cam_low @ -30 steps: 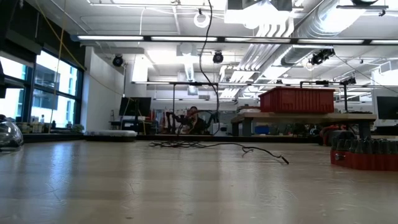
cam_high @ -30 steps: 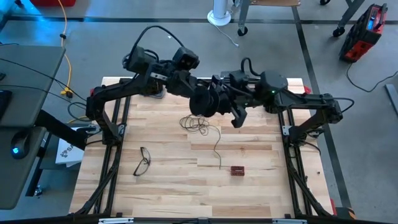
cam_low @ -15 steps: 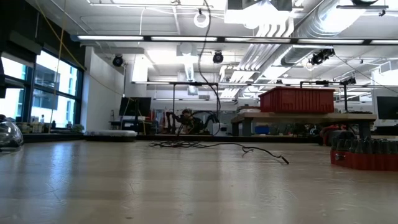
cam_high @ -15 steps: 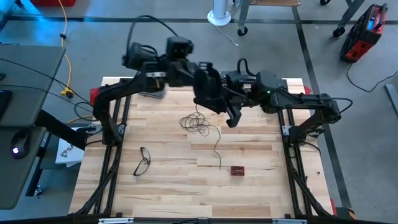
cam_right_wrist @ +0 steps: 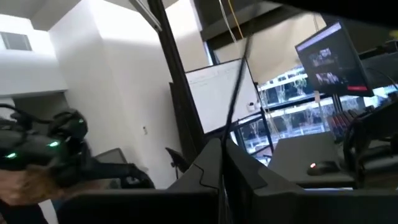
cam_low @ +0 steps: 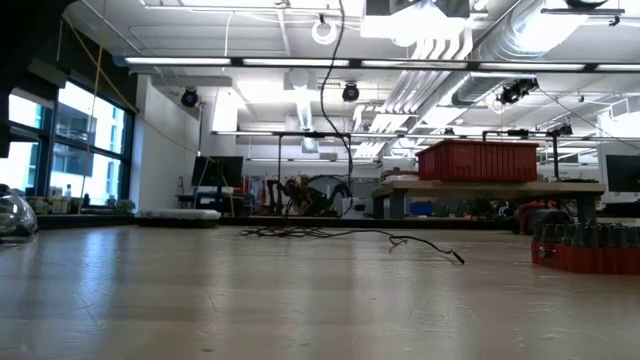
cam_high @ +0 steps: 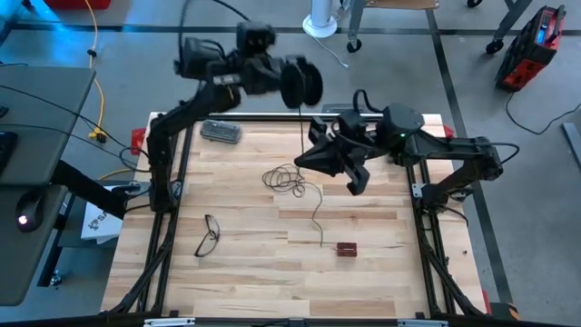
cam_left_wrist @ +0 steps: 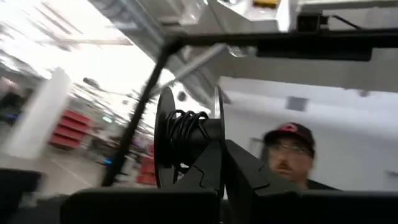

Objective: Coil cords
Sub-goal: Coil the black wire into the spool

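Thin dark wire (cam_high: pixel 292 178) lies loosely looped on the pale wooden slat table (cam_high: pixel 245 263), rising to the small round black reel (cam_left_wrist: pixel 183 140) clamped in the raised left gripper (cam_left_wrist: pixel 217 177). Right gripper (cam_high: pixel 309 160), closed, pinches the wire above the loops.

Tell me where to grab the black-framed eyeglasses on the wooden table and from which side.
Grip the black-framed eyeglasses at the frame front, coming straight down from above: they appear to lie flat on the wooden table with bare wood all round, and the thin arm offers less to pinch.
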